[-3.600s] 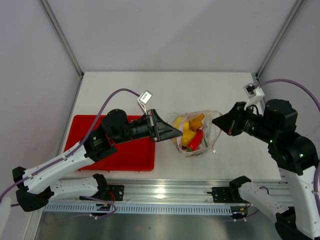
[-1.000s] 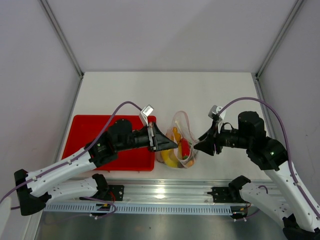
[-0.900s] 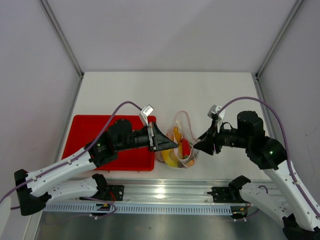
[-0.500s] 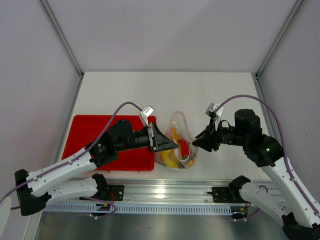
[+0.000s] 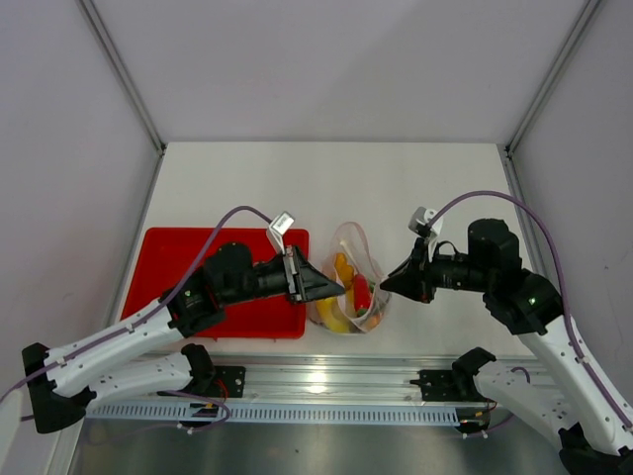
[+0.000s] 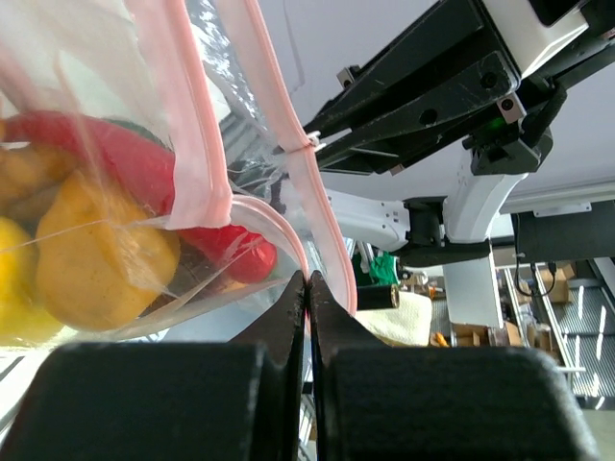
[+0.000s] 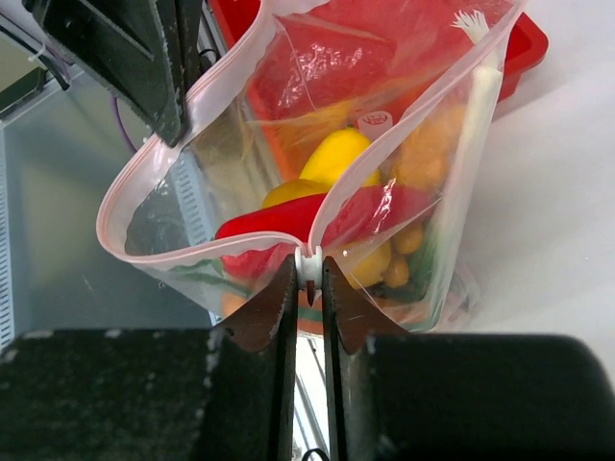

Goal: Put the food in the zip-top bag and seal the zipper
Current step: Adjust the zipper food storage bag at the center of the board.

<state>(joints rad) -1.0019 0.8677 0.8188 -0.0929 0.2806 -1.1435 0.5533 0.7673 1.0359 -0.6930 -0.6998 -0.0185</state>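
The zip-top bag (image 5: 356,289) hangs between my two grippers, its mouth gaping. Inside lies the food: a red chili (image 7: 288,216), a yellow lemon (image 7: 336,154), small tan balls (image 7: 408,245), a green stalk (image 7: 480,86) and an orange-brown piece (image 6: 106,254). My left gripper (image 5: 341,289) (image 6: 307,280) is shut on the bag's left end, pinching the pink-red zipper (image 6: 197,144) strip. At the opposite end my right gripper (image 5: 384,284) (image 7: 307,267) is shut on the white zipper slider (image 7: 307,261) (image 6: 309,144). The left fingers (image 7: 163,77) show at the upper left of the right wrist view.
A red tray (image 5: 178,267) lies on the white table (image 5: 326,188) left of the bag, partly under my left arm. The aluminium rail (image 5: 326,381) with both arm bases runs along the near edge. Grey walls and frame posts close in the back and sides.
My right gripper has closed its fingers onto the white slider at the bag's right end. The left arm has drawn slightly back to the left, still holding the bag's edge.
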